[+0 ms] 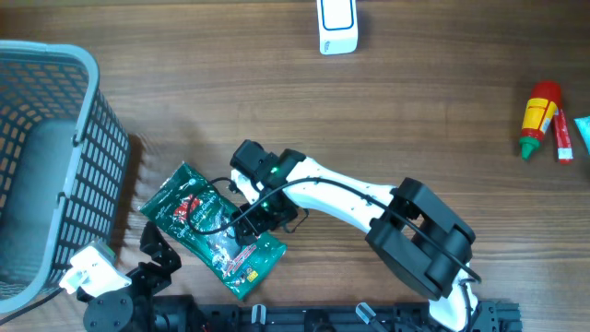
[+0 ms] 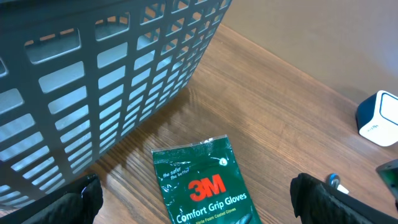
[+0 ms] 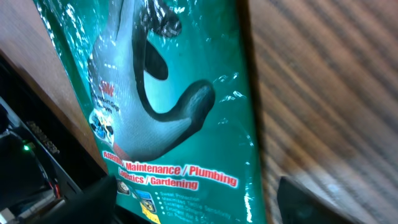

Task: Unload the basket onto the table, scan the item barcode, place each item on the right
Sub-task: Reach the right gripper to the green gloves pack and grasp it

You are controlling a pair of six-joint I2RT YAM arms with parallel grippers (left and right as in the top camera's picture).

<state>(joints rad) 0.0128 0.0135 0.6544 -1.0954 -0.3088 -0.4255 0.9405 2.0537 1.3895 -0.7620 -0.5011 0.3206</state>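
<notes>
The item is a green 3M glove packet (image 1: 198, 217) lying flat on the wooden table, printed front up; no barcode shows. My right gripper (image 1: 244, 221) hangs low over its lower end. In the right wrist view the packet (image 3: 168, 93) fills the frame, and the right gripper (image 3: 202, 202) is open, one finger at each long edge. My left gripper (image 1: 159, 249) is off to the left of the packet. It is wide open (image 2: 199, 202) and high up, not touching the packet. A white scanner (image 1: 337, 26) stands at the far edge, also seen from the left wrist (image 2: 379, 118).
A grey slatted basket (image 1: 55, 157) fills the left side, its wall (image 2: 93, 74) close to the packet. A red sauce bottle (image 1: 537, 118), a red tube (image 1: 562, 136) and a teal item (image 1: 584, 134) lie at the far right.
</notes>
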